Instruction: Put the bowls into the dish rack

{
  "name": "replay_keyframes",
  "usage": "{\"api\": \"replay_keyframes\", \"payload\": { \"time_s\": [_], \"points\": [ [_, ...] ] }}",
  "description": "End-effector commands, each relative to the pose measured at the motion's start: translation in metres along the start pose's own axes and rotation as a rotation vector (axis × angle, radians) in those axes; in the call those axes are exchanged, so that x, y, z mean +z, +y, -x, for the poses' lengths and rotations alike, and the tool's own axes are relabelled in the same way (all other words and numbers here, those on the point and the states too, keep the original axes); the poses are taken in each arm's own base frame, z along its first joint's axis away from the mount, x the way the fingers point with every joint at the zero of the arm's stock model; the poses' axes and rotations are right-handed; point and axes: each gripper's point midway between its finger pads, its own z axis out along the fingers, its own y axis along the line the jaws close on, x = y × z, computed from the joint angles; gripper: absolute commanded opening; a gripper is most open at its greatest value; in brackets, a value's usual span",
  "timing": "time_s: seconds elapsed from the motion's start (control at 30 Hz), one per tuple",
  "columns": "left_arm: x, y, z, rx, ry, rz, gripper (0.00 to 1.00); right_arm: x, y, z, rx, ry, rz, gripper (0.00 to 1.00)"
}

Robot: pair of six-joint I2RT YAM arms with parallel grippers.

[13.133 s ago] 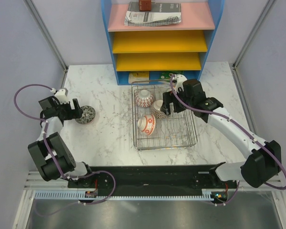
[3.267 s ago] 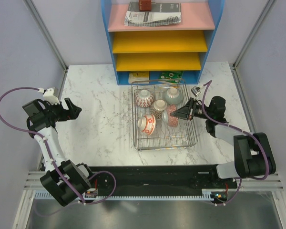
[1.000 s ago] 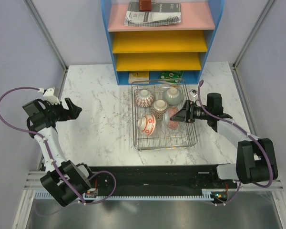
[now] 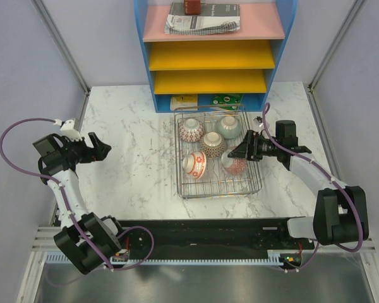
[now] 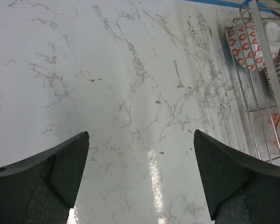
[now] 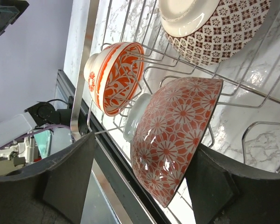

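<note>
Evidently all five bowls [image 4: 213, 144] sit in the dish rack [image 4: 220, 195]. The red-orange bowl [image 6: 177, 126] leans on its side between the right gripper's [image 4: 238, 153] spread, empty jaws. It looks like glazed ceramic: stiff, slick and chippable, best pinched across the rim. The left gripper [image 5: 141, 134] hangs released above the table [image 5: 107, 84]. Whether either finger touches the bowl is unclear.

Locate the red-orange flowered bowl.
In the top view, the red-orange flowered bowl sits in the near-right part of the dish rack, beside the red-banded white bowl and by the right hand.
</note>
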Motion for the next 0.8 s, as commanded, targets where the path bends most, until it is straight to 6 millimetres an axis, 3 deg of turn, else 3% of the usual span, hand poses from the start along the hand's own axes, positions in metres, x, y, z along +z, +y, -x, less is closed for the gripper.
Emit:
{"api": "replay_keyframes", "payload": {
  "time_s": [0.0, 0.2, 0.5, 0.67, 0.77],
  "points": [
    [-0.003, -0.007, 0.008, 0.052, -0.034, -0.029, 1.00, -0.008, 0.013, 0.032, -0.134, -0.066, -0.030, 0.79],
    [-0.003, -0.009, 0.007, 0.053, -0.035, -0.035, 1.00, -0.013, -0.013, 0.038, -0.158, -0.050, -0.198, 0.79],
    [-0.004, -0.008, 0.006, 0.061, -0.036, -0.030, 1.00, -0.029, -0.028, 0.055, -0.203, -0.069, -0.398, 0.79],
    [-0.004, -0.009, 0.005, 0.070, -0.038, -0.029, 1.00, -0.041, -0.014, 0.067, -0.264, -0.113, -0.410, 0.79],
    [-0.004, -0.009, 0.008, 0.078, -0.041, -0.031, 1.00, -0.052, 0.005, 0.084, -0.316, -0.170, -0.410, 0.80]
  ]
}}
